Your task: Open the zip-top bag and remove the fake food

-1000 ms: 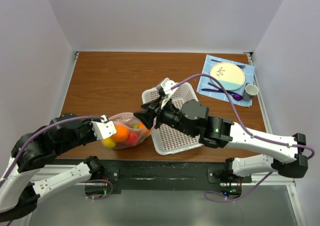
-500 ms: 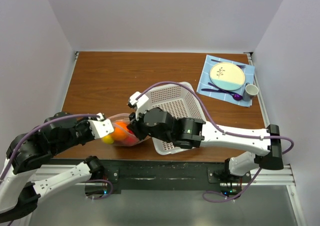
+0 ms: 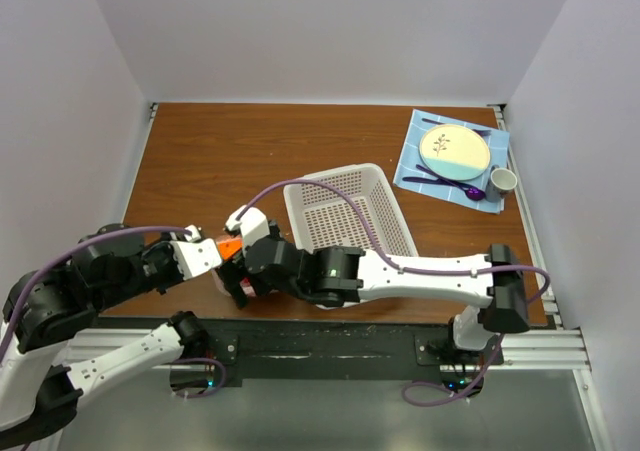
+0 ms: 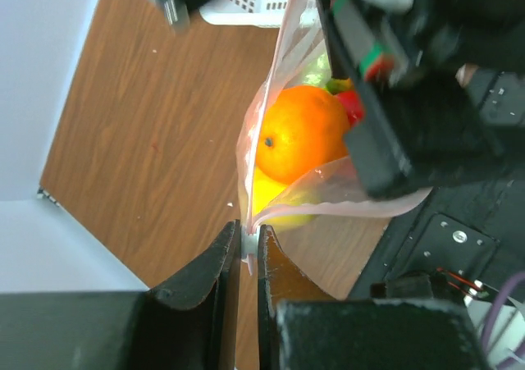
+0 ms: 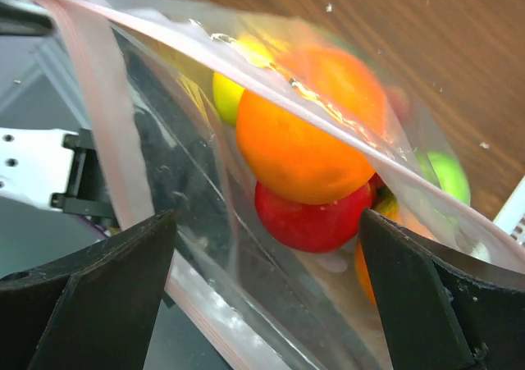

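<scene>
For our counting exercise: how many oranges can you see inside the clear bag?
2: one large orange in the middle of the zip-top bag, above a red apple; a second orange, only a sliver, lower right of it. More may be hidden.

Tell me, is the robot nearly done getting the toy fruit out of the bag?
Not yet. Done: the zip-top bag looks pulled open. In hand: the left gripper pinches one edge of it, and the right gripper stands wide open at its mouth, holding nothing. Left: the orange, the red apple and the other fruit all sit inside the bag; none shows in the white basket.
</scene>
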You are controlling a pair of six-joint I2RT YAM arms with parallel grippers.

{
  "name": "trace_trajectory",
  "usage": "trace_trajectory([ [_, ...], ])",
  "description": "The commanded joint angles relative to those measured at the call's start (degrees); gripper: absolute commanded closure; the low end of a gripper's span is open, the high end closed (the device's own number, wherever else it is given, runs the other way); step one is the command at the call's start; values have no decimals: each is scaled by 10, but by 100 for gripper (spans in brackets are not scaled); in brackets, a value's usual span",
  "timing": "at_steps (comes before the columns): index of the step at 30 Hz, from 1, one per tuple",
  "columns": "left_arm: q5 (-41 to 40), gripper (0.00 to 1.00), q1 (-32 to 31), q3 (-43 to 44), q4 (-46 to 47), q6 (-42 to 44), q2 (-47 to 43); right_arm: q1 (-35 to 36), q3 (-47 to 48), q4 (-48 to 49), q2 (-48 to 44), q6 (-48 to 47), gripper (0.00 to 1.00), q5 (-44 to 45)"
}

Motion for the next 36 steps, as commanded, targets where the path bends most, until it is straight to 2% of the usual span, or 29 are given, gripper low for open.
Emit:
trace_trajectory([
  [1, 37, 100, 11, 41, 26, -20, 8, 14, 36, -42, 33, 43, 1, 71],
  [7, 46, 100, 18, 71, 25, -29, 8, 15, 15, -43, 59, 95, 1, 199],
  [12, 31, 100, 22, 67, 24, -35, -26, 14, 44, 20, 112, 10, 1, 264],
  [15, 31, 100, 31, 66, 23, -34, -44, 10, 79, 63, 157, -50, 1, 251],
  [20, -7, 100, 40, 116, 25, -6, -35, -29, 130, 76, 215, -56, 1, 210],
  [23, -19, 100, 41, 154, 25, -10, -24, -56, 102, 113, 220, -37, 6, 178],
  [27, 8, 100, 50, 78, 24, -16, -66, -64, 35, 195, 201, -41, 17, 167],
  [30, 30, 54, 54, 23, 26, -9, -86, -64, -2, 208, 191, -37, 25, 160],
  [31, 32, 28, 54, 12, 26, -4, -87, -64, -10, 206, 188, -35, 26, 160],
  [34, 24, 1, 54, -3, 31, 2, -70, -64, -38, 200, 180, -15, 29, 160],
  [36, 12, 0, 53, 12, 43, 9, -54, -64, -60, 202, 177, 3, 29, 159],
])
